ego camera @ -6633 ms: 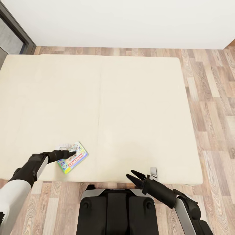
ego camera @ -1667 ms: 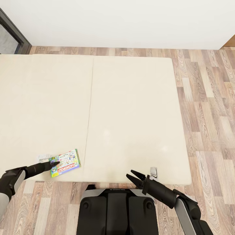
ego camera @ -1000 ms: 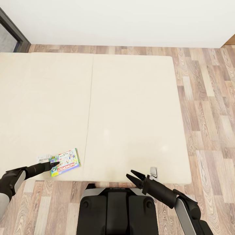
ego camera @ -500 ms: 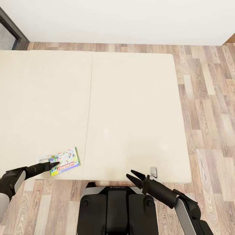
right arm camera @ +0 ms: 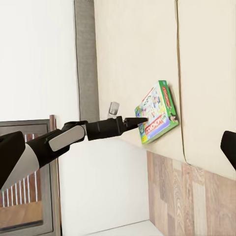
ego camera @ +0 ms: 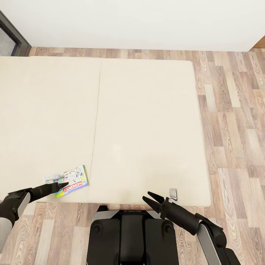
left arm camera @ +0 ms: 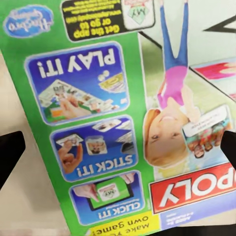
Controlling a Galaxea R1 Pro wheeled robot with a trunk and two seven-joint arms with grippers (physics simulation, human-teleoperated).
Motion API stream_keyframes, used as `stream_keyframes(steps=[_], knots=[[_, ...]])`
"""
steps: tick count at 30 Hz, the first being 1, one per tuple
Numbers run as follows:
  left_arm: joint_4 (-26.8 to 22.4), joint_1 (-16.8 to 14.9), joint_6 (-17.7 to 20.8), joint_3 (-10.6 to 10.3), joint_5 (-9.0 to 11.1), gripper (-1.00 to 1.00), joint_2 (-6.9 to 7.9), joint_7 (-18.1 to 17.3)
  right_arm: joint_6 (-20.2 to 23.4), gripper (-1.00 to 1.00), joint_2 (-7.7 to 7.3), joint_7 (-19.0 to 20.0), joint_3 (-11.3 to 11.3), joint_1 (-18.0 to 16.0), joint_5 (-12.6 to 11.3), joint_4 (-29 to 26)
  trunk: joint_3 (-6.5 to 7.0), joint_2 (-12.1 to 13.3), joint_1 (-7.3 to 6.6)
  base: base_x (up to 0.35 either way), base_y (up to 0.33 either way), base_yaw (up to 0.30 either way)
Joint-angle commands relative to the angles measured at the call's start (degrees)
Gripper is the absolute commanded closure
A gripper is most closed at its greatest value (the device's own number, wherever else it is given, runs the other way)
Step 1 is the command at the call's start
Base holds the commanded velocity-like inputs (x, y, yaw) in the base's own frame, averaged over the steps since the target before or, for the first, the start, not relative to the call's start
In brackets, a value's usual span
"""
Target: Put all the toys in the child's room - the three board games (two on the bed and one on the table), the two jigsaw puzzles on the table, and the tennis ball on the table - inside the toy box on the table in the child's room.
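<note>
- Monopoly box (ego camera: 72, 176) lies flat near the bed's (ego camera: 147, 121) front edge.
- Left gripper (ego camera: 63, 184) sits at the box, fingers spread either side.
- Right gripper (ego camera: 152, 198) hovers apart, fingers spread, empty.

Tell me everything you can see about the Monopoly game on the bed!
The Monopoly game is a flat rectangular box, like printed cardboard, mostly green with a red logo strip, a cartoon girl and blue panels reading "PLAY IT!", "STICK IT!" and "CLICK IT!". It lies flat and slightly askew on the cream bed, near the bed's front edge, lid closed. The left gripper has its fingertips at the box's near end, seemingly over its edge; whether they actually pinch it cannot be told. Something small and pale peeks out beside it.
</note>
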Motion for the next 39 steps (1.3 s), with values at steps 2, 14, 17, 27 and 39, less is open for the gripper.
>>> stream_keyframes(steps=[2, 14, 17, 27, 39], knots=[[-0.02, -0.02, 0.34, 0.19, 0.32, -1.00, -0.02, -0.19, 0.40, -1.00, 0.04, 0.10, -0.09, -0.02, -0.23, -0.01, -0.05, -0.08, 0.03, 0.000, -0.108, 0.000], [-0.02, -0.02, 0.18, 0.19, 0.41, -1.00, -0.15, -0.19, 0.40, -1.00, 0.05, 0.10, -0.06, -0.01, -0.18, -0.01, -0.05, -0.08, 0.03, 0.000, -0.181, 0.000], [-0.02, -0.02, 0.17, 0.19, 0.41, -1.00, -0.32, -0.19, 0.40, -1.00, 0.07, 0.10, -0.06, -0.01, -0.18, -0.01, -0.05, -0.08, 0.03, 0.000, -0.168, 0.000], [-0.02, -0.02, 0.19, 0.17, 0.41, -1.00, -0.38, -0.19, 0.40, -1.00, 0.04, 0.10, -0.02, 0.01, -0.19, -0.01, 0.03, -0.08, 0.03, 0.000, -0.150, -0.019], [-0.02, -0.02, 0.26, 0.10, 0.41, -1.00, -0.38, -0.19, 0.40, -1.00, 0.10, 0.10, 0.00, 0.01, -0.16, -0.01, 0.03, -0.08, 0.03, 0.000, -0.190, -0.001]])
